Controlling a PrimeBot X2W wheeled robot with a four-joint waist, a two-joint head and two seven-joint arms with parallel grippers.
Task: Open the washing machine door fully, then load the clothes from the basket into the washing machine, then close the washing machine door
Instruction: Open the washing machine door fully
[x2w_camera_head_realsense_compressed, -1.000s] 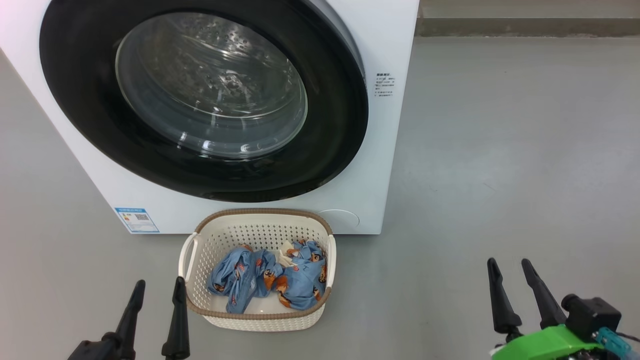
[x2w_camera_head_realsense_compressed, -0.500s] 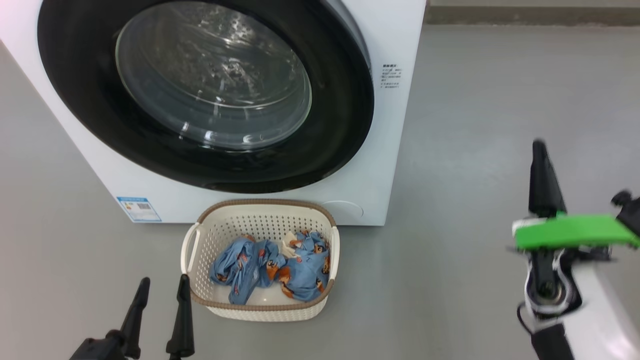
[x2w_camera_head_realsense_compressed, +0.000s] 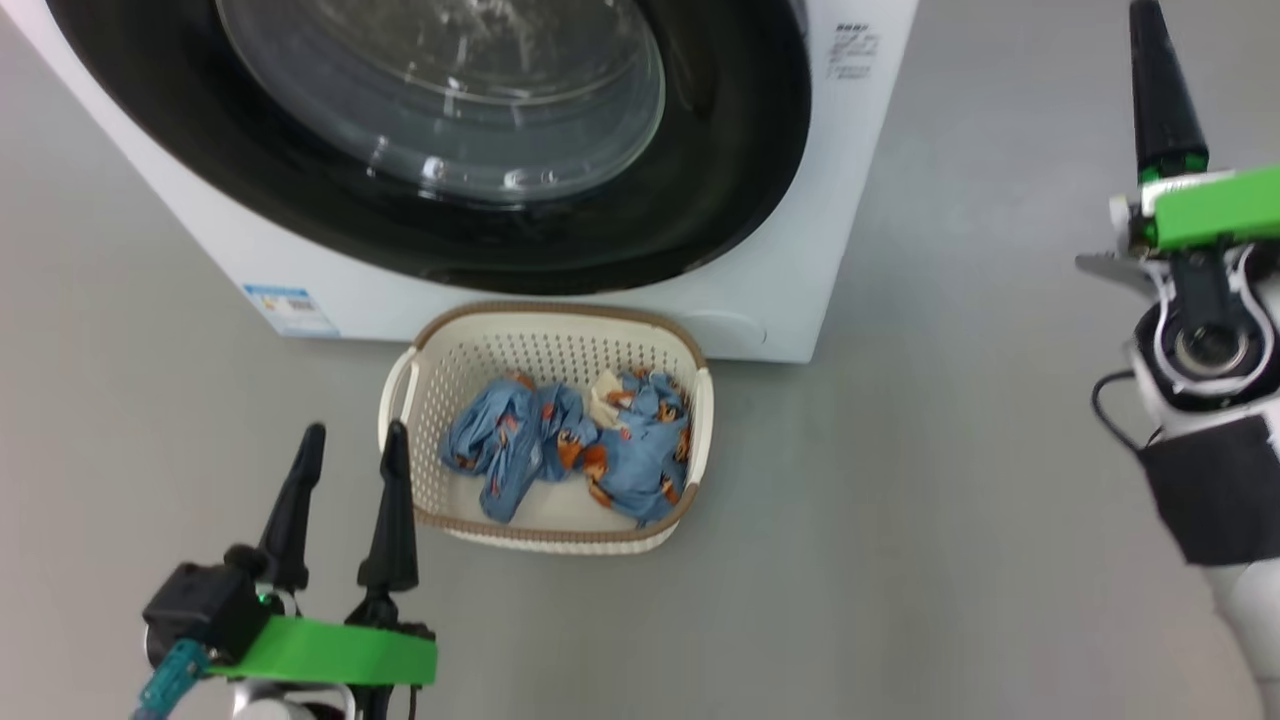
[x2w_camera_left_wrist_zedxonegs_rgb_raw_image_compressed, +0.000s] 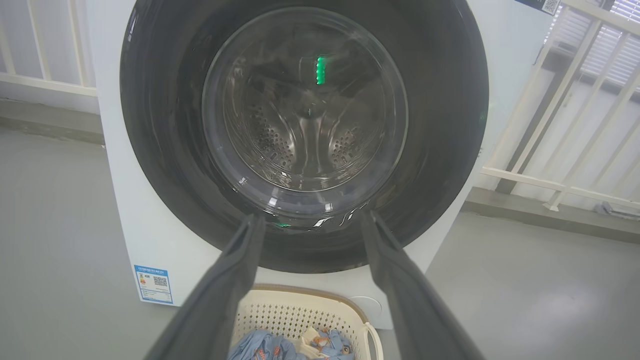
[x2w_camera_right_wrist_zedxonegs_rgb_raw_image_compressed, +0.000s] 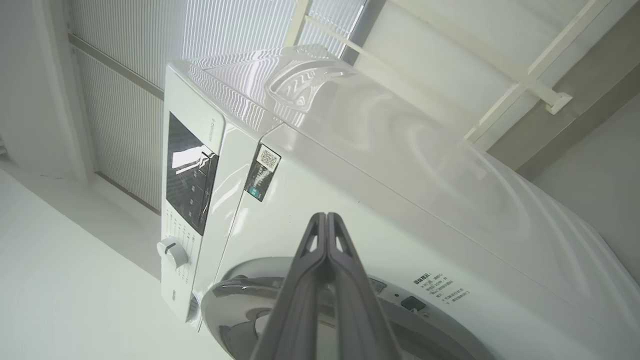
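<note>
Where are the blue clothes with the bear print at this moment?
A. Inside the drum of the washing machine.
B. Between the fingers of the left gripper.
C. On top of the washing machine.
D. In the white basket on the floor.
D: the clothes lie bunched inside the basket, which stands on the floor just in front of the washing machine.
</note>
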